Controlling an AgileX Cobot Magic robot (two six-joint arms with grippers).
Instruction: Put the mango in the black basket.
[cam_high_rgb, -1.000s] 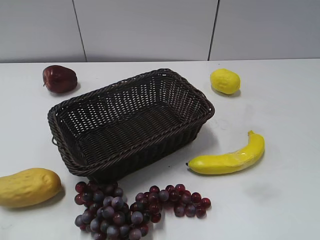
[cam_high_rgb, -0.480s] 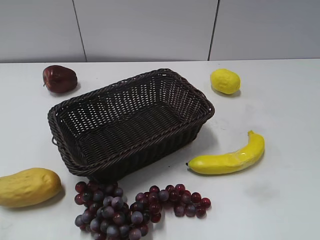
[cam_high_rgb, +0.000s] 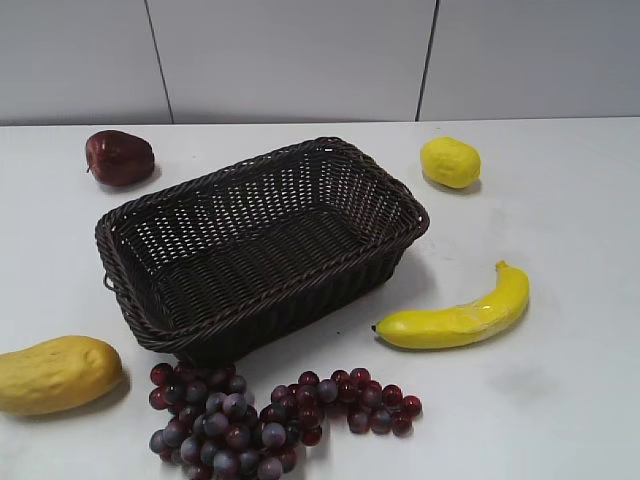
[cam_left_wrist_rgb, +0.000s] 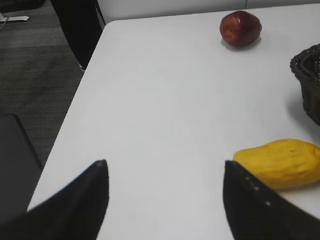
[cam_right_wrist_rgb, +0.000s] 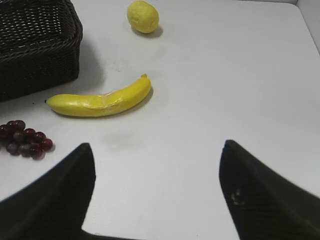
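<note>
The mango (cam_high_rgb: 55, 374) is an oblong yellow-orange fruit lying on the white table at the front left, just left of the black basket (cam_high_rgb: 262, 300). The basket is a large dark woven rectangle in the middle, with nothing inside it. In the left wrist view the mango (cam_left_wrist_rgb: 282, 163) lies right beside my left gripper's right fingertip. My left gripper (cam_left_wrist_rgb: 164, 165) is open and empty above the table. A corner of the basket (cam_left_wrist_rgb: 307, 82) shows at the right edge there. My right gripper (cam_right_wrist_rgb: 156, 147) is open and empty. Neither gripper shows in the exterior view.
A dark red apple (cam_high_rgb: 119, 157) sits at the back left. A lemon (cam_high_rgb: 450, 162) sits at the back right, a banana (cam_high_rgb: 460, 316) right of the basket, and red grapes (cam_high_rgb: 260, 418) in front of it. The table's left edge (cam_left_wrist_rgb: 75, 100) drops to a grey floor.
</note>
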